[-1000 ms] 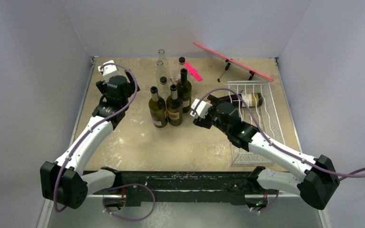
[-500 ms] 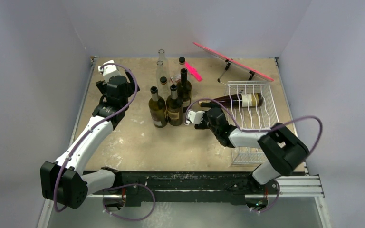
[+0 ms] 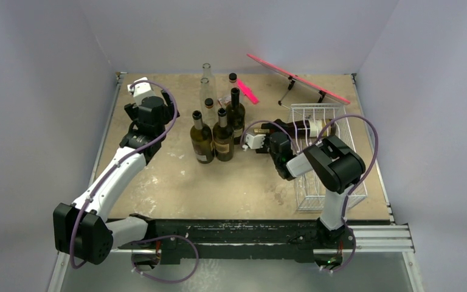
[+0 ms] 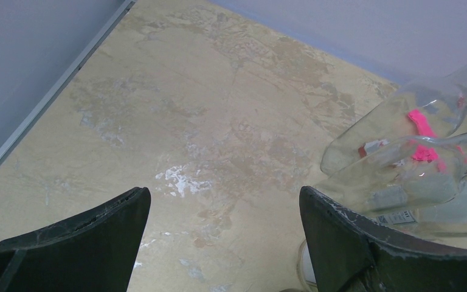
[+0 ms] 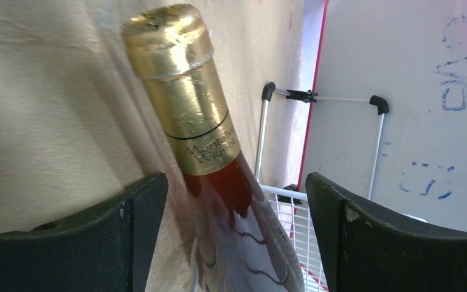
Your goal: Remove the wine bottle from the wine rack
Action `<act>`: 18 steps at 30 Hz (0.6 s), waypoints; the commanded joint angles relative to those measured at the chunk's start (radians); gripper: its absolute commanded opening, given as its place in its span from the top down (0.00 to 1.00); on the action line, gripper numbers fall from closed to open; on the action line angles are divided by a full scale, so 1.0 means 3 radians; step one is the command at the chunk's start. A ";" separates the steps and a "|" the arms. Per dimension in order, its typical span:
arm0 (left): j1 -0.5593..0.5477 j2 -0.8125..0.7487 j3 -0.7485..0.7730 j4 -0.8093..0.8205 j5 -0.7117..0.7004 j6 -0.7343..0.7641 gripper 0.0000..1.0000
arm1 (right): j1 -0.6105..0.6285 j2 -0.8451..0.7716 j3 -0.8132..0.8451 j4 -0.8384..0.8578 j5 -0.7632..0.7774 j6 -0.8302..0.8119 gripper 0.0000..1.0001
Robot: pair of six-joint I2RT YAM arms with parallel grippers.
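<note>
Left gripper [image 4: 222,204]: jaws spread wide with nothing between them, hanging over a bare part of the table [image 3: 176,182] at the far left, well apart from the rack.
Dark bottles [image 3: 222,135]: three stand upright in a cluster mid-table, with clear bottles [image 4: 401,152] just behind them (none of these is on the rack).
Right gripper [image 5: 236,182]: jaws wide, one finger on each side of the bottle's neck. The wrist view shows a gap on both sides, so it grips nothing.
Wine bottle [image 5: 197,115]: lies on its side on the far end of the rack. Its gold-foiled neck pokes out past the rack's left edge toward the gripper, and its body rests on the wire.
Wine rack [image 3: 335,161]: white wire box at the right of the table, with the pink board [image 3: 298,78] on its stand behind it.
Done so far: the approach looks finished, with the right gripper lined up around the neck.
Left to do: closing on the neck, drawing the bottle out leftward clear of the wires, and setting it down. By my reading, the task is at an early stage.
</note>
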 commanded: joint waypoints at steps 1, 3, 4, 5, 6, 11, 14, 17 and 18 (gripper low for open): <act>0.0018 -0.0009 0.0153 0.0067 -0.0028 0.0003 0.08 | -0.0135 0.0102 0.0170 0.0141 -0.0294 -0.0115 0.14; 0.0017 -0.0005 0.0155 0.0067 -0.0018 0.0003 0.08 | -0.0158 0.0171 0.0226 0.0114 -0.0362 -0.0157 0.16; 0.0019 -0.0004 0.0153 0.0065 -0.0017 0.0005 0.08 | -0.0165 0.0204 0.0248 0.0110 -0.0387 -0.0175 0.17; 0.0018 -0.0003 0.0154 0.0068 -0.0015 0.0005 0.08 | -0.0172 0.0231 0.0264 0.0082 -0.0422 -0.0192 0.18; 0.0019 0.0001 0.0155 0.0065 -0.0020 0.0005 0.08 | -0.0178 0.0251 0.0284 0.0042 -0.0453 -0.0210 0.19; 0.0019 -0.0002 0.0153 0.0064 -0.0019 0.0002 0.08 | -0.0177 0.0289 0.0306 -0.0170 -0.0576 -0.0235 0.29; 0.0020 -0.0008 0.0154 0.0064 -0.0017 0.0000 0.08 | -0.0181 0.0231 0.0292 -0.0362 -0.0659 -0.0198 0.39; 0.0017 -0.0016 0.0154 0.0064 -0.0008 -0.0005 0.08 | -0.0175 0.0168 0.0230 -0.0386 -0.0650 -0.0181 0.53; 0.0018 -0.0018 0.0154 0.0064 -0.0003 -0.0007 0.08 | -0.0169 0.0147 0.0212 -0.0379 -0.0647 -0.0164 0.56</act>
